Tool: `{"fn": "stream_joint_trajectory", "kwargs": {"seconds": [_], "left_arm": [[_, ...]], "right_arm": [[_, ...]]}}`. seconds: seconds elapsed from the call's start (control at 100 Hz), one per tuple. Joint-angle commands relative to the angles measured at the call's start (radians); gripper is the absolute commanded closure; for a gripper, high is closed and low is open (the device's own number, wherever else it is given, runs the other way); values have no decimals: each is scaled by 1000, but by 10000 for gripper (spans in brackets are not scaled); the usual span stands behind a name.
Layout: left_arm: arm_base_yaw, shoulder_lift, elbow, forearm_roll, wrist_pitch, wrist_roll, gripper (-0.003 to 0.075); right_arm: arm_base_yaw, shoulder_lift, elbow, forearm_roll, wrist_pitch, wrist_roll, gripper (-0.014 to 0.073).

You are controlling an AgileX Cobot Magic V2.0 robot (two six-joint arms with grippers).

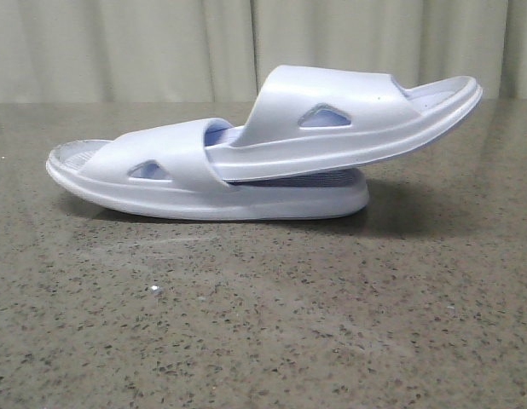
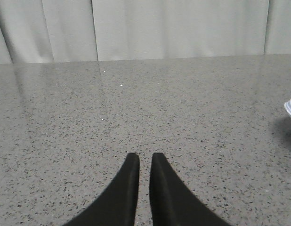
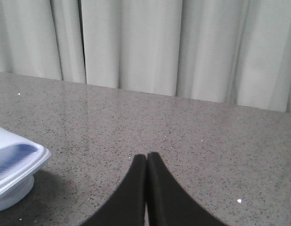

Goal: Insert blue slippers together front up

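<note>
Speckled grey table (image 1: 263, 341), pale curtain (image 1: 161, 43) behind — blue slippers (image 1: 272, 149) mid-table, one tucked under the other's strap. Left gripper (image 2: 145, 162) nearly closed, right gripper (image 3: 146, 160) pinched together, both holding nothing.

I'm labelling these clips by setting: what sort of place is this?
Probably an indoor test or lab setup rather than a home: a bare speckled stone-look tabletop, a plain pale curtain closing off the background, and only the blue slippers laid out, one tucked into the other.
</note>
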Motion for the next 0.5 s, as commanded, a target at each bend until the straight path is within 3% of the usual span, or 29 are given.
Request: {"fn": "stream_joint_trajectory", "kwargs": {"seconds": [0.0,0.49], "left_arm": [[0,-28,9,0,-82,-10,704],[0,-28,9,0,-82,-10,704]], "right_arm": [[-7,5,-26,-14,-75,-4,701],[-11,4,-13,-27,-80,-4,701]]}}
